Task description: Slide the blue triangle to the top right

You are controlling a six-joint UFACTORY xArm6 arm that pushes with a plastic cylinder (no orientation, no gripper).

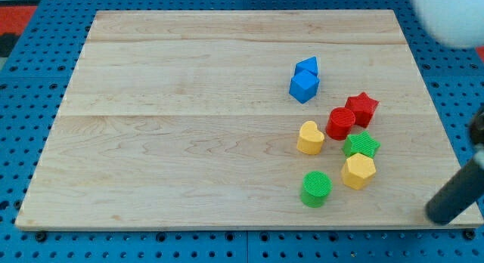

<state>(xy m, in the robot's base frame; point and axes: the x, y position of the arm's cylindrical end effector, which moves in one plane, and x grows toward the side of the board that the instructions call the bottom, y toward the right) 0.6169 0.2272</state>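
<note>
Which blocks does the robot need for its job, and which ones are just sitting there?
For the job:
blue triangle
my tip, at the view's bottom right, away from all blocks

Just lying about:
blue cube, touching the triangle
red star
red cylinder
yellow heart
green star
yellow hexagon
green cylinder

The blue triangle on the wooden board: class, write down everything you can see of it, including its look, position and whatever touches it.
The blue triangle is a small, solid-looking block of matte blue, plastic by its look, lying flat on the wooden board. It sits in the view's right half, above the middle, the topmost of all the blocks. Its lower edge touches, or almost touches, the blue cube just below it. No other block is near it. My tip is far away, at the view's bottom right, to the right of the whole cluster.
</note>
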